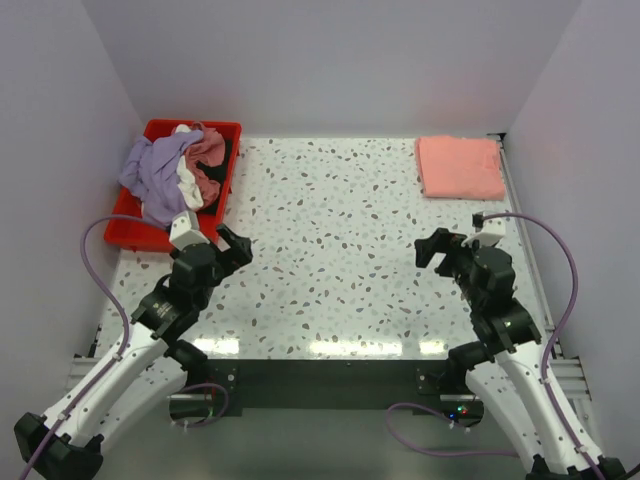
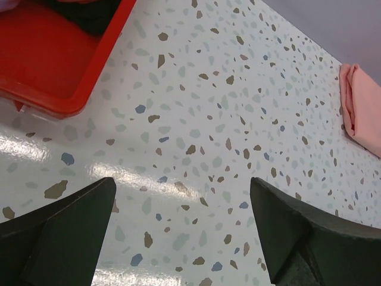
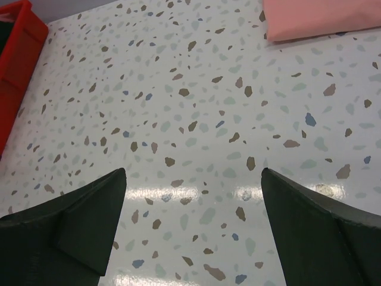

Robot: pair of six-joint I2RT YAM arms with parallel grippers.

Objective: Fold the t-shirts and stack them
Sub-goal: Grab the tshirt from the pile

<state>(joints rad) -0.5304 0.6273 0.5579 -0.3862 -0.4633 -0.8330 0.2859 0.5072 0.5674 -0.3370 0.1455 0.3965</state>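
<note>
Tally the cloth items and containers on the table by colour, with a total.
Lavender shirt: 1
White shirt: 1
Rose shirt: 1
Dark shirt: 1
Salmon shirt, folded: 1
Red tray: 1
Total: 6, though the pile in the tray may hide more.

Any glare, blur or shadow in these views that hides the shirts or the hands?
Top external: a glare band along the near edge of the table; heaped shirts, red tray and folded pink shirt read clearly. Left wrist: glare patches lower left; left hand dark, featureless. Right wrist: mild glare between the fingers of the right hand; pink shirt cropped at top.
</note>
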